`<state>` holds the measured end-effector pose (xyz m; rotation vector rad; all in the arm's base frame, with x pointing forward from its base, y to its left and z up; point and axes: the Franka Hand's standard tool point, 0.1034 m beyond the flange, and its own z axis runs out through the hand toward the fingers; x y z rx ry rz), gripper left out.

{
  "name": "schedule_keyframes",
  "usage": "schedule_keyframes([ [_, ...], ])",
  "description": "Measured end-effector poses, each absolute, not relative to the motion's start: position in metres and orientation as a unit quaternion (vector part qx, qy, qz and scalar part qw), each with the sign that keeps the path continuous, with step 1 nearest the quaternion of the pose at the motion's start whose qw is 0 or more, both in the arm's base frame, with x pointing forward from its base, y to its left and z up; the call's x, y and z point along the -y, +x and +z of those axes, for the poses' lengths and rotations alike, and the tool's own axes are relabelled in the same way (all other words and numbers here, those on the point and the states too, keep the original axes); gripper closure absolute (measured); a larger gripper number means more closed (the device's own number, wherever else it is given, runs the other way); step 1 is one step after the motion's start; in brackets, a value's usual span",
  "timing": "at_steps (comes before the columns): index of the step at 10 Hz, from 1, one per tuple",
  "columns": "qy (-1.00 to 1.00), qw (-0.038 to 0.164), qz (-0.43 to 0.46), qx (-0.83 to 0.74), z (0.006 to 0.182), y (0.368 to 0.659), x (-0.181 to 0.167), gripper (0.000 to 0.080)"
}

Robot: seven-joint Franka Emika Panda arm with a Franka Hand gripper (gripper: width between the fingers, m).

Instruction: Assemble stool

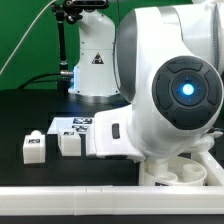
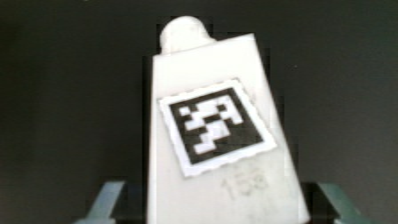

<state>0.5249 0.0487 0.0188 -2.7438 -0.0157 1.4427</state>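
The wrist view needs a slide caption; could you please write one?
White tagged stool leg lying on the black table, held by the gripper.

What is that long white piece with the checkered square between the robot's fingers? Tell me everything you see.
It is a stool leg: a long white block, plastic by its look, with a small rounded peg at one end. One black-and-white square tag sits on its upper face. It lies flat on the black table. The gripper straddles it, its fingers on either side, gripping it.
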Motion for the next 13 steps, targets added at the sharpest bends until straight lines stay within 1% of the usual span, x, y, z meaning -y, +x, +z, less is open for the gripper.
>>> schedule_keyframes([
  [3, -0.887, 0.018, 0.462, 0.008, 0.062, 0.538, -0.052, 0.0472],
  [4, -0.889, 0.014, 0.458, 0.002, 0.066, 0.540, -0.053, 0.0472],
  [8, -0.906, 0.016, 0.423, 0.005, 0.060, 0.553, -0.055, 0.0472],
  [9, -0.931, 0.018, 0.366, 0.007, 0.063, 0.574, -0.061, 0.0472],
  [10, -0.944, 0.019, 0.328, 0.007, 0.076, 0.577, -0.062, 0.0472],
  [11, -0.948, 0.019, 0.319, 0.007, 0.083, 0.575, -0.061, 0.0472],
  [12, -0.960, 0.021, 0.279, 0.006, 0.089, 0.588, -0.062, 0.0472],
  [13, -0.971, 0.021, 0.240, 0.005, 0.102, 0.592, -0.062, 0.0472],
])
